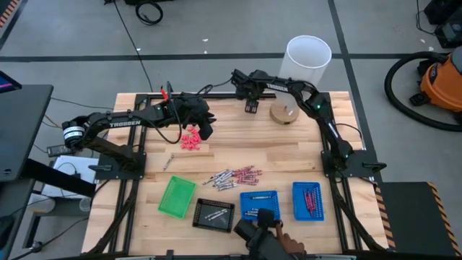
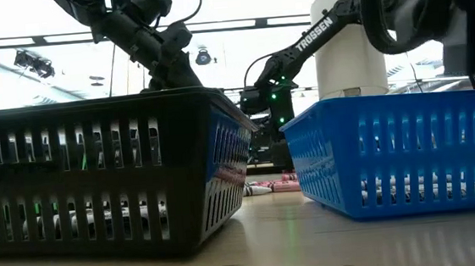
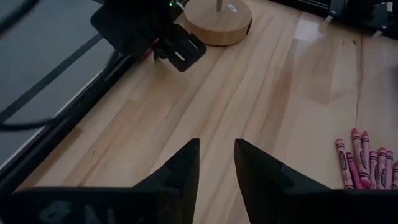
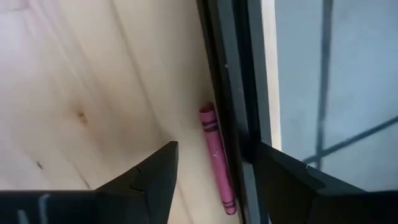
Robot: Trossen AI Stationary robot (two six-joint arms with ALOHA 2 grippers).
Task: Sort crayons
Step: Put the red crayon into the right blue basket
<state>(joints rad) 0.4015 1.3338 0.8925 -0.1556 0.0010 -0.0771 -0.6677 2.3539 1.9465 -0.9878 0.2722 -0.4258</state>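
A pile of maroon and grey-white crayons (image 1: 234,177) lies on the table's middle, also visible in the left wrist view as crayons (image 3: 367,163). One magenta crayon (image 4: 216,158) lies along the table's far edge, against the black frame rail. My right gripper (image 1: 251,107) points steeply down over it, open, with one finger on either side of the crayon and not touching it (image 4: 217,149). My left gripper (image 3: 216,163) hangs above the table's far left part, open with a narrow gap and nothing between its fingers. A stray crayon (image 1: 170,160) lies at the left.
Along the near edge stand a green tray (image 1: 177,196), a black tray (image 1: 214,214) and two blue trays (image 1: 258,204) (image 1: 308,200). Pink chunky bits (image 1: 191,139) lie under the left arm. A round wooden base (image 1: 284,112) sits beside my right gripper; a white bucket (image 1: 309,58) stands beyond the table.
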